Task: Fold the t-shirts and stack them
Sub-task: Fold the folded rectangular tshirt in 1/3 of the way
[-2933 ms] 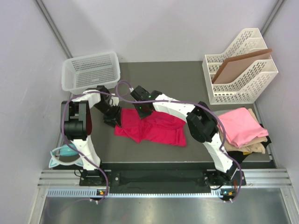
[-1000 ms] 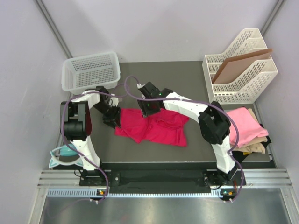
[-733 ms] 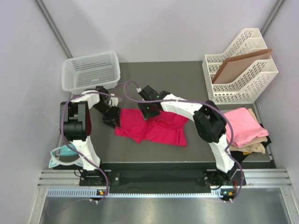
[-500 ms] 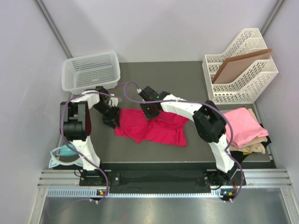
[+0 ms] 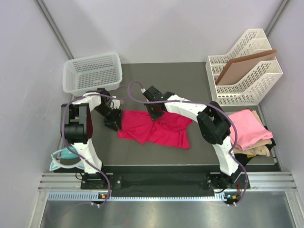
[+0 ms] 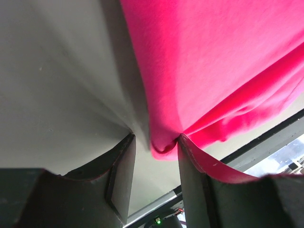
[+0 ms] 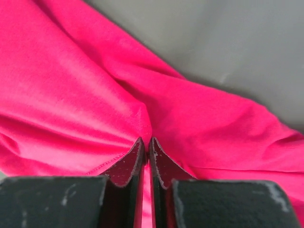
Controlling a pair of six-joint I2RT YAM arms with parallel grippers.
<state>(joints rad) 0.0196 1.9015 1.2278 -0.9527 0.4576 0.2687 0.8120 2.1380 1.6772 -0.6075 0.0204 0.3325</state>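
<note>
Shifted rightward, right gripper (image 7: 147,145) clamps the crimson t-shirt (image 5: 164,133), jaws together. Left wrist view alone shows left gripper (image 6: 154,141) jaws apart.

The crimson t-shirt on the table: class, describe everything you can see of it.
The crimson t-shirt is soft, bright pink-red cloth, lying rumpled and partly folded over itself on the dark table. The right gripper pinches a fold near its far edge; the left gripper, jaws apart, straddles a bunched corner at its left end.
</note>
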